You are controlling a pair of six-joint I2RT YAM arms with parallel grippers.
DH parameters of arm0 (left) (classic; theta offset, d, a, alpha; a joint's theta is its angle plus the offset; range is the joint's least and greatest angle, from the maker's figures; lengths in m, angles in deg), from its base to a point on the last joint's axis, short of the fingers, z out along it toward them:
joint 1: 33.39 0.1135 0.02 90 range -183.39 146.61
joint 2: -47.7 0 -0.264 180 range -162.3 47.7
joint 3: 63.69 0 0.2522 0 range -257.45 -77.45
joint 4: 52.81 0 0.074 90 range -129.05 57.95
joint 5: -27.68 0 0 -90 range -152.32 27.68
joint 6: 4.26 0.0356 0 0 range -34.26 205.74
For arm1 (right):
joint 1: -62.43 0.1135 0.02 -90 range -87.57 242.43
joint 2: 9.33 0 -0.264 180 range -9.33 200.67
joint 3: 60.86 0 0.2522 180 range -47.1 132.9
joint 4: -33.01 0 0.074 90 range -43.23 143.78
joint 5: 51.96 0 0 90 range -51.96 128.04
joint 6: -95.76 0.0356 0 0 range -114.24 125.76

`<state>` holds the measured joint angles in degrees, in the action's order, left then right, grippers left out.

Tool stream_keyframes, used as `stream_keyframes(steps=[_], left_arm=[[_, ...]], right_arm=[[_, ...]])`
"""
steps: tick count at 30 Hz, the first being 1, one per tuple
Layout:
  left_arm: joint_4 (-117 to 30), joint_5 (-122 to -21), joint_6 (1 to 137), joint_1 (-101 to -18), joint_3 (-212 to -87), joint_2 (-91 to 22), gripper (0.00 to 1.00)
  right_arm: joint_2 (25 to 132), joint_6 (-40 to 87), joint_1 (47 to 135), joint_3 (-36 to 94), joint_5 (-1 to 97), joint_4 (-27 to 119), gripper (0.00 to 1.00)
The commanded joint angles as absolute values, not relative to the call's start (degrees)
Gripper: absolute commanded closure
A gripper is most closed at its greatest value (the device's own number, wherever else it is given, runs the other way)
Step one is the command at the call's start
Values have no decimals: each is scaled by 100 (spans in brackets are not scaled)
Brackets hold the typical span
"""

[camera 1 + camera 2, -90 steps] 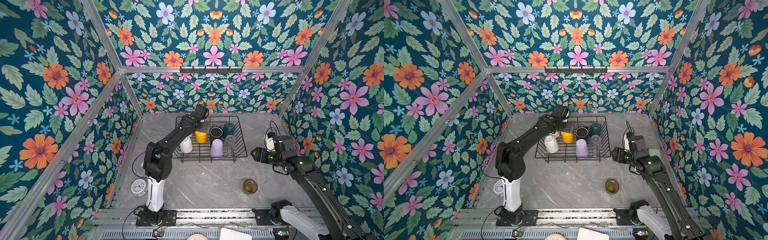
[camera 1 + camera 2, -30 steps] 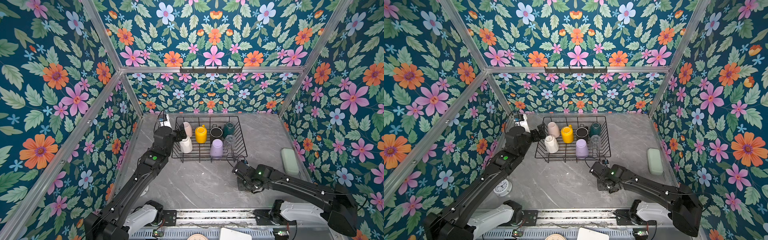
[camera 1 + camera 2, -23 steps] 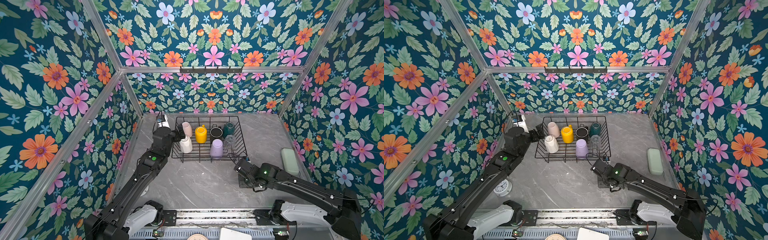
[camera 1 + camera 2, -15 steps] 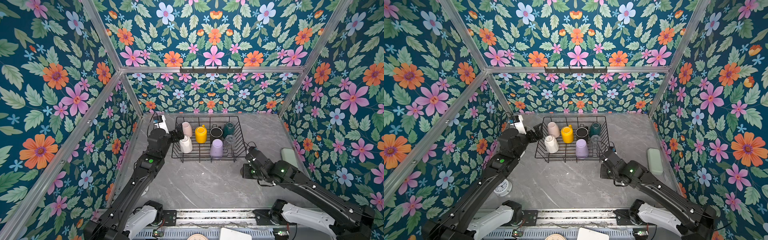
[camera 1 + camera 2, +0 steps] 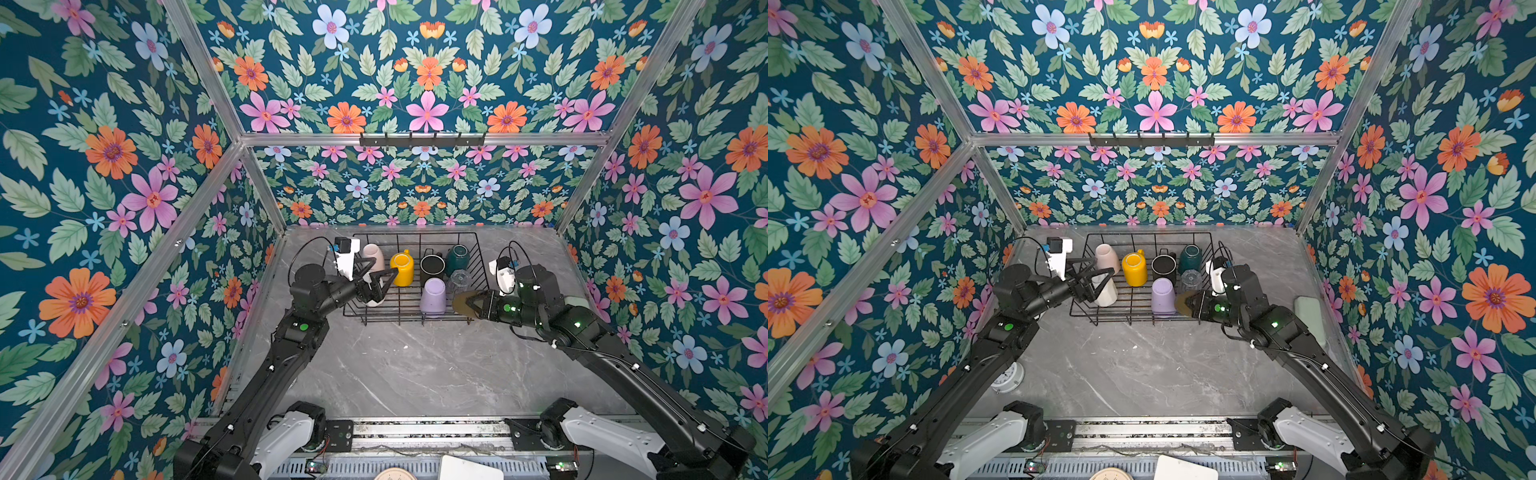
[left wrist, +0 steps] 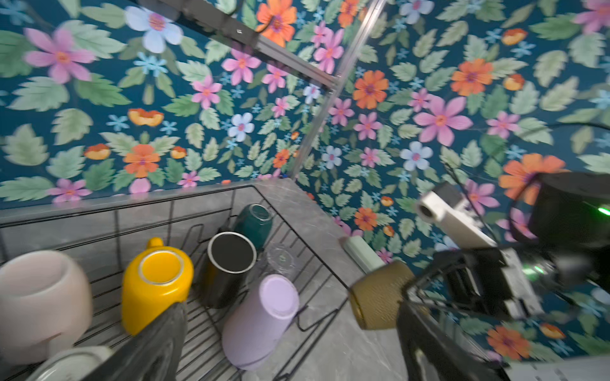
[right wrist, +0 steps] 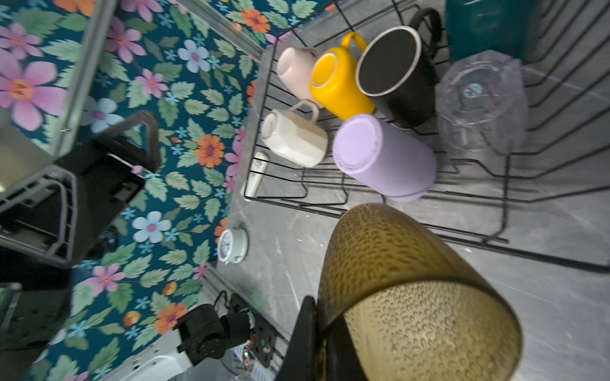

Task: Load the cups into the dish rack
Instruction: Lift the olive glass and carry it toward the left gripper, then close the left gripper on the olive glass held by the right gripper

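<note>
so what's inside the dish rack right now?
Inside the dish rack: pink, yellow, black, green and white mugs, lavender tumbler, clear glass. The rack floor beneath them is covered.

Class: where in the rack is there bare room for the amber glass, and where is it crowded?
Free: the rack's right front corner, bordered by lavender tumbler and clear glass; the middle front, between white mug and tumbler. Crowded: the back row. The right hand holds the amber glass.

The dish rack (image 5: 415,309) is thin black wire on a grey marble-look bench (image 5: 415,374). The amber-brown glass (image 7: 412,297) is translucent with a pebbled, dimpled texture. The yellow mug (image 6: 155,283) looks glossy, the lavender tumbler (image 7: 386,158) matt, the clear glass (image 7: 478,99) faceted.
</note>
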<state>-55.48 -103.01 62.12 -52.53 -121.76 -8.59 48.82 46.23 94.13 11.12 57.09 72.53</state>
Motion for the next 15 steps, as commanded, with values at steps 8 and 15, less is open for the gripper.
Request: stream_keyframes(steps=[8,15], left_arm=[[-6361,-12103,6103,-5245,-12093,-914,0],[-6375,-12335,6124,-5244,-12071,-899,0]], right_arm=[[5403,5296,9345,1230,7618,4873,100],[5798,5793,9353,1328,8304,3939,100]])
